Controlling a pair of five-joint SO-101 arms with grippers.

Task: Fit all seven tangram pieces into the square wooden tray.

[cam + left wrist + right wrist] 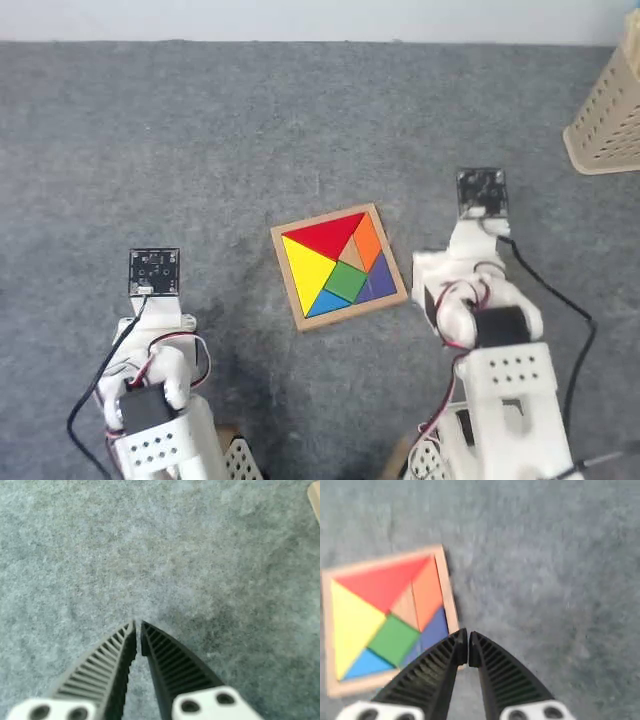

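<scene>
Checking the wooden tray [288, 283] first: it sits mid-table on the grey carpet [200, 130], turned a little, between my two arms. I judge the job nearly or fully done. Inside its raised rim lie a big red triangle [325, 237], a big yellow triangle [308, 272], an orange slanted piece [368, 243], a green square [346, 281], a small blue triangle [328, 301] and a purple triangle [378, 277]. All are flat, smooth-painted and set edge to edge. A tan triangle [351, 257] at the centre is either a bare-wood seventh piece or an open slot; I cannot tell which.

My left gripper [136, 626] hangs over fuzzy carpet left of the tray, ribbed fingers together, holding nothing. My right gripper [468, 632] hovers near the tray's right side, fingers likewise together and empty. A beige slotted basket [610, 110] stands at the far right.
</scene>
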